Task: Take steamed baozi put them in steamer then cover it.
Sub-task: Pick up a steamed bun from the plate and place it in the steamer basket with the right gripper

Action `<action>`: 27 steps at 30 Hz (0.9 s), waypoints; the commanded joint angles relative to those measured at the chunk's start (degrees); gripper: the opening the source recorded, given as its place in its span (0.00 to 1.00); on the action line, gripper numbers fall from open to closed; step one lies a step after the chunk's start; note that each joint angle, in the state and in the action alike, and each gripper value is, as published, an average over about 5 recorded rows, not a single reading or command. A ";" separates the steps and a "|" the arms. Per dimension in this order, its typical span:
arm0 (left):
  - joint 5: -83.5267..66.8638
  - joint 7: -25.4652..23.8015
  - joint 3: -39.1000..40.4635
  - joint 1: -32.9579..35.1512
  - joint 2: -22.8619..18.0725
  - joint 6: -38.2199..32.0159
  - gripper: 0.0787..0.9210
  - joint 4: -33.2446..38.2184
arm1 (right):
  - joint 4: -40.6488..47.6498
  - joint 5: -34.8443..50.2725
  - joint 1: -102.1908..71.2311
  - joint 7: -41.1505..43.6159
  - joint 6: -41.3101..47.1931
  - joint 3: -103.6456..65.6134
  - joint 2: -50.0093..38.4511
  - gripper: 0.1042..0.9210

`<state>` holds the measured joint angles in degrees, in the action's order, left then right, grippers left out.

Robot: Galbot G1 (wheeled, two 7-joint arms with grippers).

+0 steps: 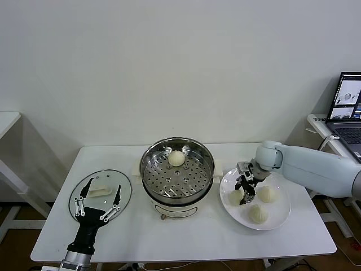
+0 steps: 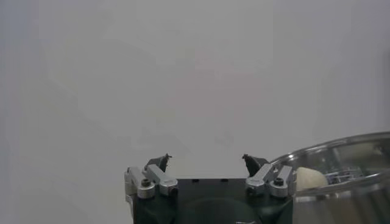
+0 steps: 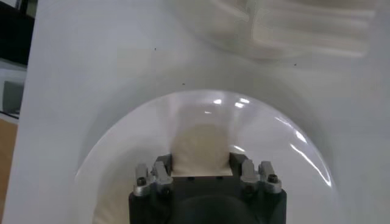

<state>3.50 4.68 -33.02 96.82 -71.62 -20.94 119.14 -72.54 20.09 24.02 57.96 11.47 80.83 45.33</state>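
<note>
Over the white plate (image 1: 282, 217) at your right, your right gripper (image 1: 246, 195) is clenching the leftmost steamed baozi (image 1: 236, 197); in the right wrist view that bun (image 3: 201, 149) is sitting squeezed between the two fingers (image 3: 161, 170). Two more baozi are lying on the same plate, one (image 1: 267, 194) just beside the gripper on its right and one (image 1: 257, 213) nearer you. A fourth baozi (image 1: 177, 158) is already resting on the perforated tray at the far side of the steamer (image 1: 194, 192), which is standing in the middle of the desk (image 1: 186, 237). Well apart, on your left, your left gripper (image 1: 100, 199) is hovering released, fingers spread wide, above the glass lid (image 1: 127, 186) lying flat on the desk; it is not touching the lid. A laptop (image 1: 348, 110) is glowing on a side table at far right.
</note>
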 commanded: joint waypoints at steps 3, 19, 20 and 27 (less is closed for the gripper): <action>0.08 -0.11 0.12 0.16 0.04 0.07 0.88 0.74 | -2.32 0.39 17.73 10.67 -3.04 0.39 0.13 0.64; 0.04 0.00 1.72 -0.25 0.17 -0.66 0.88 0.42 | -7.54 12.61 27.56 8.68 1.23 3.18 16.32 0.63; 0.03 0.05 1.78 -0.34 0.18 -0.71 0.88 0.35 | -7.22 13.11 26.97 8.12 1.64 3.36 17.78 0.63; 0.02 0.31 1.90 -0.78 0.17 -0.87 0.88 0.23 | -3.08 15.75 20.97 2.45 4.78 4.00 27.55 0.63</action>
<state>3.54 4.83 -31.21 96.18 -71.38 -21.69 119.42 -77.44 31.51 46.47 63.97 13.55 84.16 61.75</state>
